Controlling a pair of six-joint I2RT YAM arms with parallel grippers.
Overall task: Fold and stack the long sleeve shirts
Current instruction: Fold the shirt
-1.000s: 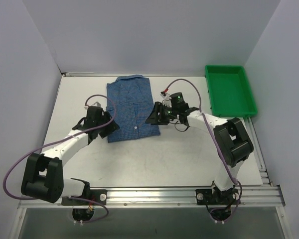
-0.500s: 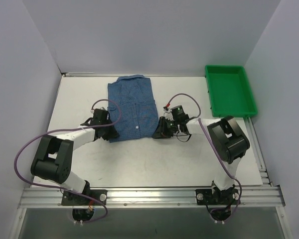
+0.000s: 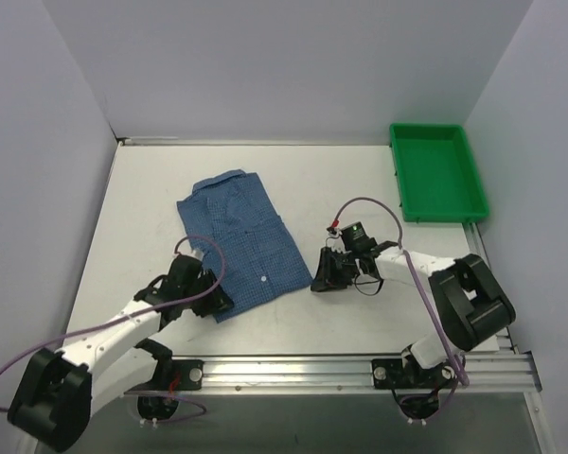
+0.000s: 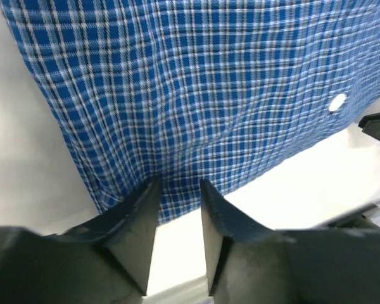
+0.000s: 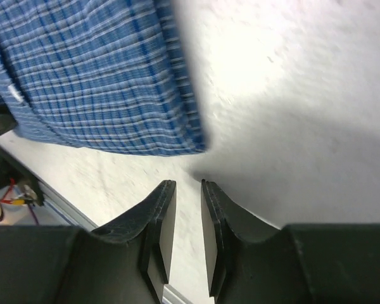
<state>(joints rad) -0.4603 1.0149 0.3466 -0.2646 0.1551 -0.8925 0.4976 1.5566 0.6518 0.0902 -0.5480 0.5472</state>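
Observation:
The blue fine-checked long sleeve shirt [image 3: 235, 236] lies folded on the white table, turned at an angle, collar toward the far left. My left gripper [image 3: 213, 301] is at its near left hem. In the left wrist view the left gripper [image 4: 177, 185] is partly open, with the hem of the shirt [image 4: 196, 82] between its tips. My right gripper [image 3: 324, 274] sits low on the table beside the shirt's near right corner. In the right wrist view the right gripper [image 5: 187, 183] is slightly open and empty, just short of the shirt [image 5: 95, 76].
A green tray [image 3: 427, 128] stands at the far right corner of the table. White walls enclose the back and both sides. A metal rail [image 3: 293, 364] runs along the near edge by the arm bases.
The shirt has slid toward the near edge and turned, its near left corner moving most. Both grippers moved nearer with it. The right gripper now stands off the cloth's corner.

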